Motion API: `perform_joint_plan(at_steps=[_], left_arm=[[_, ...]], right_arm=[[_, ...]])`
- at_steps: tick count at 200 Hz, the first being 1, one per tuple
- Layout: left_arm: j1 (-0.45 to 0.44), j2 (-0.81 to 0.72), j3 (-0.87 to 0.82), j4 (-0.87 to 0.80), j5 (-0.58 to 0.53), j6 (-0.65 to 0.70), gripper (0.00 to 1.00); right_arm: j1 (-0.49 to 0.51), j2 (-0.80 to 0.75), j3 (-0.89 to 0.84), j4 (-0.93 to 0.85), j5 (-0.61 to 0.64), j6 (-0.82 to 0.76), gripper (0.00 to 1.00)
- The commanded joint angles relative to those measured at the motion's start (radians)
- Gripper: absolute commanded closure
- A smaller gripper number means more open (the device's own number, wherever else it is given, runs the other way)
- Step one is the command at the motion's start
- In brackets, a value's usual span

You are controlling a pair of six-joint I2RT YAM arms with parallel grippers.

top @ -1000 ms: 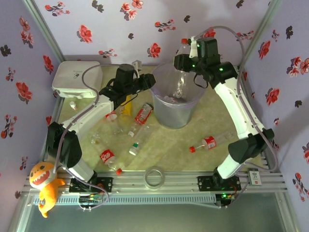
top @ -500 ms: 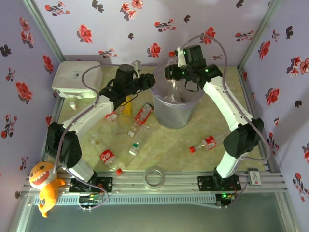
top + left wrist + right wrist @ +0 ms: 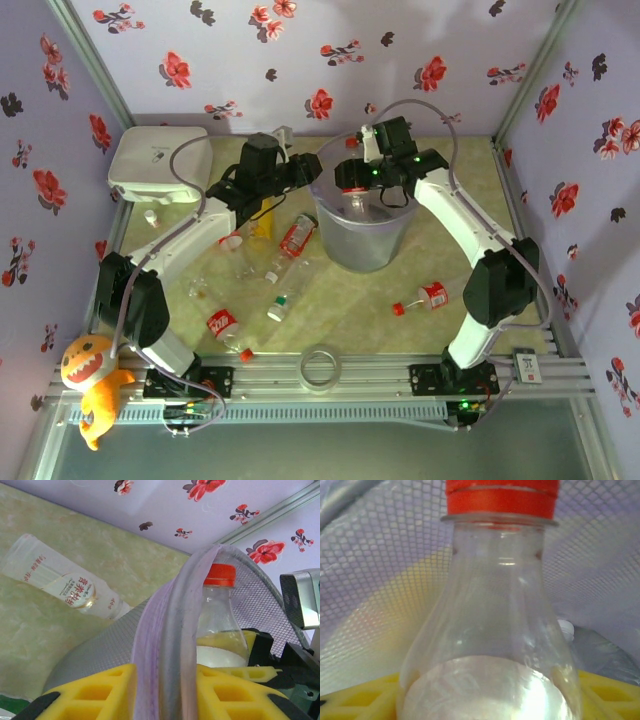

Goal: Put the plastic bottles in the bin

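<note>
The bin (image 3: pixel 365 232), a grey-clear bucket, stands at the middle back of the table. My left gripper (image 3: pixel 303 176) is shut on its near-left rim (image 3: pixel 167 630), which runs up between the yellow fingers (image 3: pixel 95 690). My right gripper (image 3: pixel 352 180) is over the bin's mouth, opening around a clear red-capped bottle (image 3: pixel 490 630) that points cap-up inside the mesh wall; the same bottle (image 3: pixel 216 615) shows through the bin. A white cap (image 3: pixel 566 629) lies in the bin. Several bottles lie loose on the table: red-labelled ones (image 3: pixel 297 235) (image 3: pixel 225 328) (image 3: pixel 430 295) and a yellow one (image 3: pixel 262 224).
A white rounded box (image 3: pixel 160 160) sits at the back left. A clear tape ring (image 3: pixel 320 367) lies at the front edge and an orange plush toy (image 3: pixel 90 385) hangs at the front left. A clear bottle (image 3: pixel 65 582) lies beside the bin. Flowered walls close in three sides.
My right arm has swung left and down, carrying the red-capped bottle from above the bin's far right rim into its mouth. The left gripper has kept its hold on the rim.
</note>
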Motion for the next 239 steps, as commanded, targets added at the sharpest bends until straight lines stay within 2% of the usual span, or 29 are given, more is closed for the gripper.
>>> perform_joint_plan(at_steps=[1,39,74,139,168,216,239], left_arm=[[-0.006,-0.010,-0.021,-0.005,-0.021,-0.011,0.68],[-0.006,-0.015,-0.023,-0.005,-0.025,-0.012,0.68],[-0.006,-0.015,-0.025,-0.004,-0.028,-0.011,0.68],[-0.006,-0.015,-0.021,-0.002,-0.034,-0.012,0.69],[-0.007,-0.011,-0.019,0.003,-0.034,-0.014,0.69],[-0.007,-0.013,-0.023,0.006,-0.034,-0.017,0.69],[-0.006,-0.018,-0.026,0.001,-0.042,-0.015,0.69]], right_arm=[[0.006,-0.018,-0.007,0.010,-0.030,0.009,0.26],[0.006,-0.015,0.019,-0.016,-0.021,-0.001,0.21],[0.006,-0.030,0.078,-0.073,0.012,-0.016,0.12],[-0.005,-0.120,0.186,-0.173,0.107,-0.012,0.03],[-0.020,-0.129,0.207,-0.193,0.157,0.002,0.09],[-0.006,-0.046,0.227,-0.261,0.198,-0.010,0.30],[-0.005,-0.083,0.154,-0.187,0.196,0.008,0.33]])
